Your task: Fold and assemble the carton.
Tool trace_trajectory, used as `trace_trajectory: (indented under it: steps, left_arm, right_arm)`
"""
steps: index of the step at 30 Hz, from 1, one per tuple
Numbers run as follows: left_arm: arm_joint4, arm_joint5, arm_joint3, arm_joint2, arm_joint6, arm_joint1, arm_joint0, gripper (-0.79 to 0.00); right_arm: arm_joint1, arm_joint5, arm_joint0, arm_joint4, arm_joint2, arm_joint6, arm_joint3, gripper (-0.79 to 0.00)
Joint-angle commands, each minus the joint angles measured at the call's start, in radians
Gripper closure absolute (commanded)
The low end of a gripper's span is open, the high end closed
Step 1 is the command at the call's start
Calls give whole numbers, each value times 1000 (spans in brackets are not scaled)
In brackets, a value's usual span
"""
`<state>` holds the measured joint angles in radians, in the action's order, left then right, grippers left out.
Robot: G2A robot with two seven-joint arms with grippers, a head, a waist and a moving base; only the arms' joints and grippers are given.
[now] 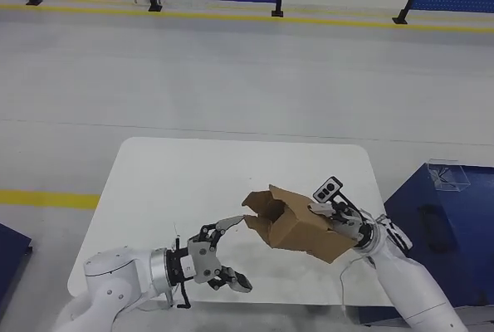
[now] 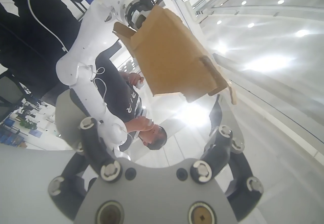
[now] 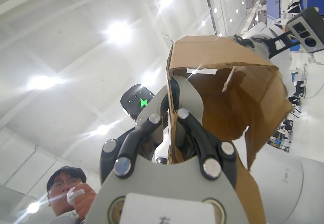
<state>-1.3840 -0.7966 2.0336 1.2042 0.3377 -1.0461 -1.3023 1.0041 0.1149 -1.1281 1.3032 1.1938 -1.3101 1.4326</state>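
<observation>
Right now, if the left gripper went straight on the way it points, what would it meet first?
Probably the cardboard carton, near its open flapped end, just ahead of the left gripper; depth is unclear.

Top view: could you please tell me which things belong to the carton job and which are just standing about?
Job in hand:
carton, clamped by the right gripper
left gripper, open, one finger near the carton's flap

Standing about:
table
blue cabinet beside the table
</observation>
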Motion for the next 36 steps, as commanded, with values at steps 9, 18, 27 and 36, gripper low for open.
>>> trace_trajectory:
  steps: [9,18,27,36]
  left_arm:
    - [63,-18,-11,-37,45,1,6,-785]
    - [91,-55,-9,-100,0,-7,37,-785]
    - [86,-53,-43,-184,-52,-26,90,-785]
    - [65,16,-12,-107,-27,-19,47,-785]
  right_arm:
    - [9,9,-9,-38,-4,-20,5,0]
    - [14,-2,-33,-89,-4,-35,29,0]
    - [16,-30,-52,-139,12,-42,47,0]
    - [15,-81,-35,-209,52,-40,1,0]
